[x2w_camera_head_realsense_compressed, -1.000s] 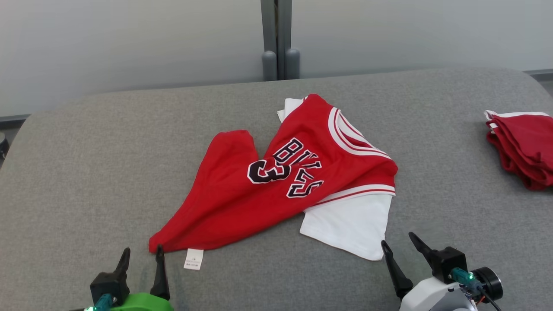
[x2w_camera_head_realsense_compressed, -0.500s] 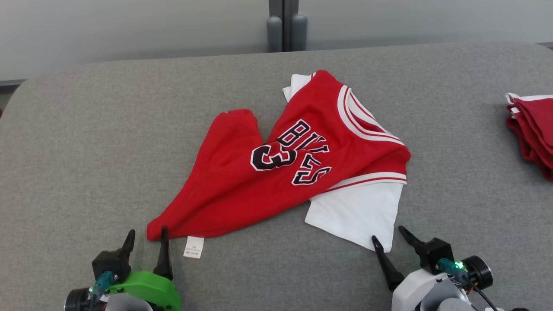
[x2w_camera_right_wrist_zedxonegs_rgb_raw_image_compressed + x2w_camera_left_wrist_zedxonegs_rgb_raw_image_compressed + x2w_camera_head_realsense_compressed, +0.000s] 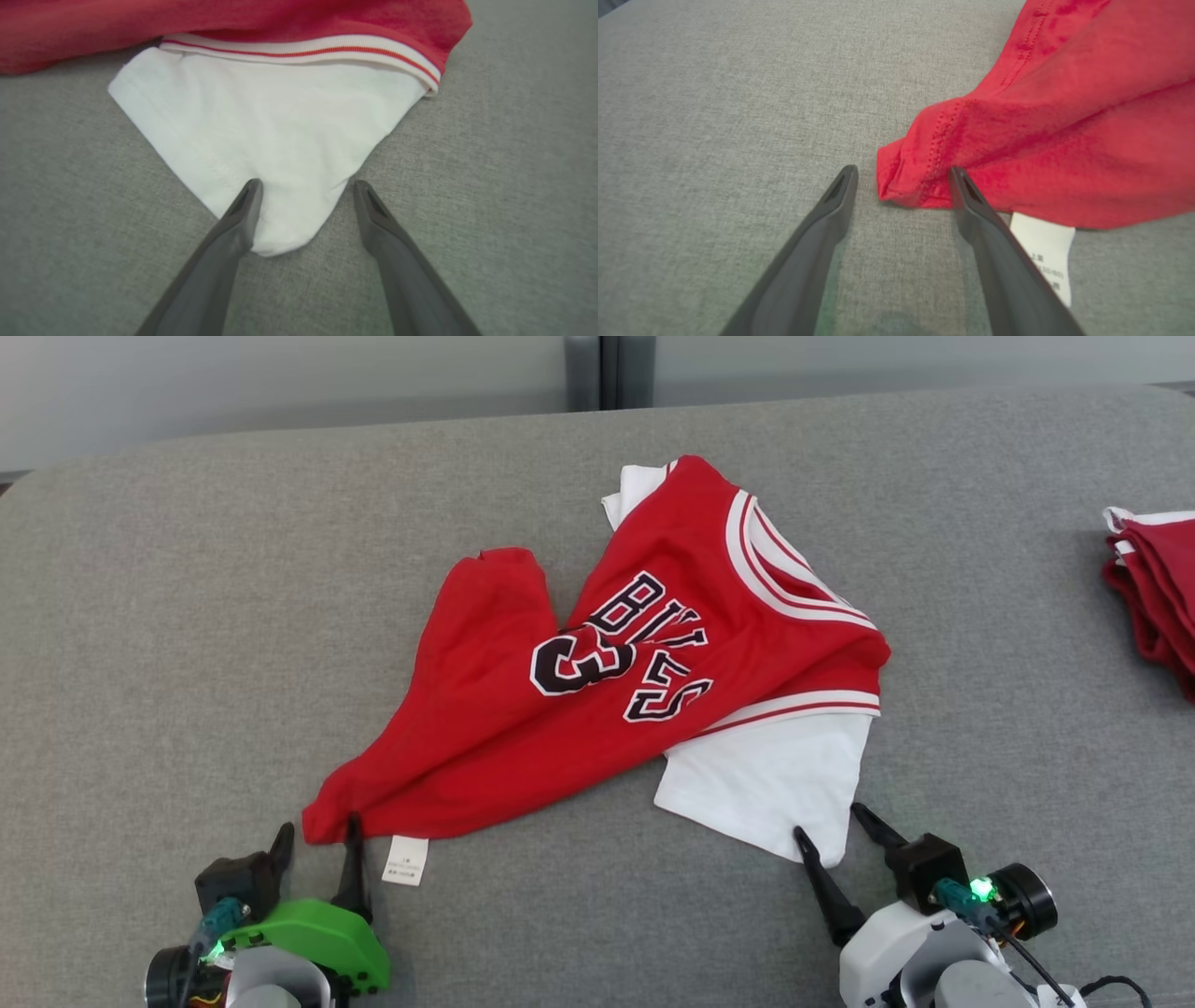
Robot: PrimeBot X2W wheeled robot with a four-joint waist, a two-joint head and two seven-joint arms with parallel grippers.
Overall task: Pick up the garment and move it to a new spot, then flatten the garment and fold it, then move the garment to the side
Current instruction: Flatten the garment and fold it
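The jersey (image 3: 523, 747) lies crumpled mid-bench (image 3: 140, 616), its red hem corner between the fingers of the open, empty left claw (image 3: 319, 826). One finger overlaps the cloth, so closing may pinch only an edge or snag the care label (image 3: 408, 859). The right claw (image 3: 828, 819), equally open and empty, straddles the tip of the white sleeve (image 3: 766, 784); a shallow bite there could slip on lifting.

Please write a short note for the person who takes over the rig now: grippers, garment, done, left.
Left gripper: open, red hem corner between its fingers, not clamped.
Right gripper: open, white sleeve tip between its fingers.
Jersey: crumpled, middle of table. Red pile at its far right.
Done: both grasps lined up.
Left: grip, move, flatten, fold, put aside.
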